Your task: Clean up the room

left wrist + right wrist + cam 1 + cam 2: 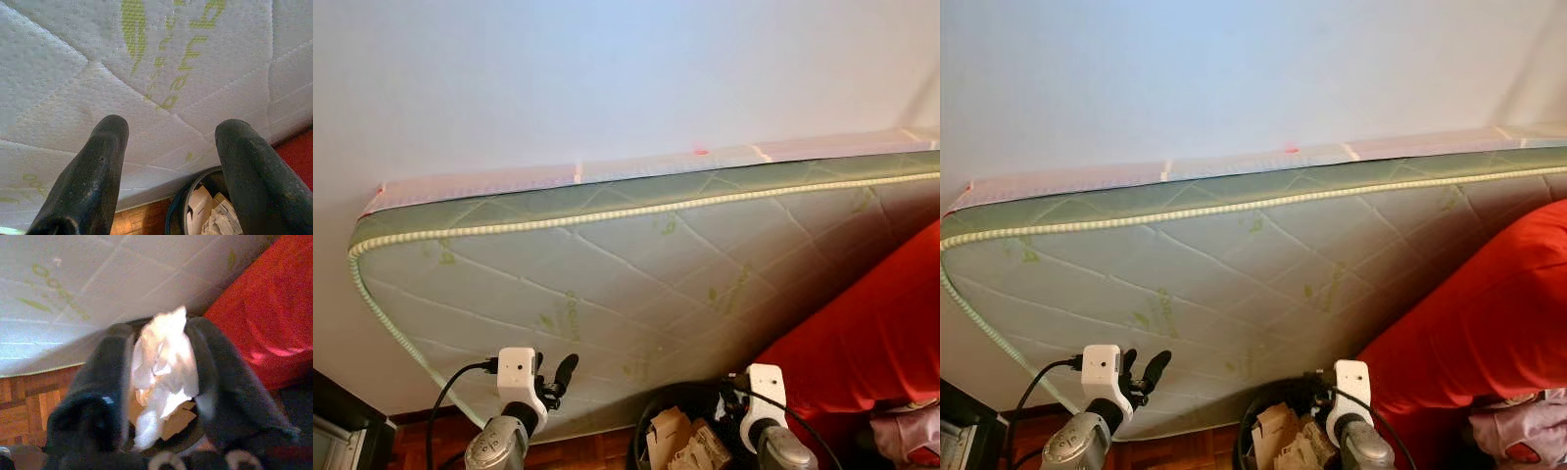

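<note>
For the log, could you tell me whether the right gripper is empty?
No, the right gripper is partly open around a crumpled white tissue.

Left hand [168,147] raised with fingers apart; right hand [161,357] partly open.

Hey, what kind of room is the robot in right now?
Probably a bedroom or spare room being tidied. A quilted mattress leans on its side against a white wall, with red bedding or cushion beside it, and a bin of paper scraps stands on a wood parquet floor.
</note>
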Controlling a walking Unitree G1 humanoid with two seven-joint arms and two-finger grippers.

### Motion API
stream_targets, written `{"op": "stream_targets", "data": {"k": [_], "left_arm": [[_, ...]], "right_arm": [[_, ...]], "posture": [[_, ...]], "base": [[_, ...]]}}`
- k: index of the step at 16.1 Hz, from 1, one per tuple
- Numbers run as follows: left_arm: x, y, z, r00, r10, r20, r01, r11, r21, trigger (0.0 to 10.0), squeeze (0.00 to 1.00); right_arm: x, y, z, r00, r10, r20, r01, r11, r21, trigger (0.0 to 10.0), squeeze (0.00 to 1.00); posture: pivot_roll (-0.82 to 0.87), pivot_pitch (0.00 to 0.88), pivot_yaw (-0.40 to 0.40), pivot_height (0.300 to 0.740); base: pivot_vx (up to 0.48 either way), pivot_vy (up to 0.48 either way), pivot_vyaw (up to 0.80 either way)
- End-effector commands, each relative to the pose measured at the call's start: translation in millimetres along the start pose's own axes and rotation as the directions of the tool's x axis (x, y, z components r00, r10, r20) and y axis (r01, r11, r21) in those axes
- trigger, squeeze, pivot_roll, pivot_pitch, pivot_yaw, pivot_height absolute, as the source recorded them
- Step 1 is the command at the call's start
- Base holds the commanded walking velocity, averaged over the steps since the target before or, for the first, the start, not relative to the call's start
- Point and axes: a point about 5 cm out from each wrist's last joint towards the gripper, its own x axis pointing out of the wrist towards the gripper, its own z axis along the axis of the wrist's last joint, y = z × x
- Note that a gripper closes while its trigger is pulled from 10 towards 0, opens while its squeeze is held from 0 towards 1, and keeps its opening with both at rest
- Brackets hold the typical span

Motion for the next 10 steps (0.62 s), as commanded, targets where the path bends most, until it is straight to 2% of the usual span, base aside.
{"op": "stream_targets", "data": {"k": [1,6,10], "left_arm": [[-1.5,-0.7,-0.8,1.0,0.002,-0.004,-0.002,1.0,-0.016,10.0,0.0],[-1.8,-0.7,-0.1,1.0,0.0,-0.006,0.0,1.0,-0.014,10.0,0.0],[-1.2,-1.5,0.1,1.0,-0.002,-0.009,0.002,1.0,-0.014,10.0,0.0]], "right_arm": [[-1.2,-2.3,-4.2,1.0,-0.008,-0.021,0.008,1.0,-0.006,10.0,1.0],[-1.8,-1.7,-7.0,0.999,-0.004,-0.037,0.003,1.0,-0.017,10.0,1.0],[-2.6,1.8,-10.6,0.997,0.065,-0.05,-0.063,0.997,0.042,10.0,1.0]], "posture": [[0.17,0.05,-0.036,0.74],[0.17,0.049,-0.035,0.74],[0.17,0.047,-0.035,0.74]], "base": [[0.0,0.0,0.0],[0.0,0.0,0.0],[0.0,0.0,0.0]]}}
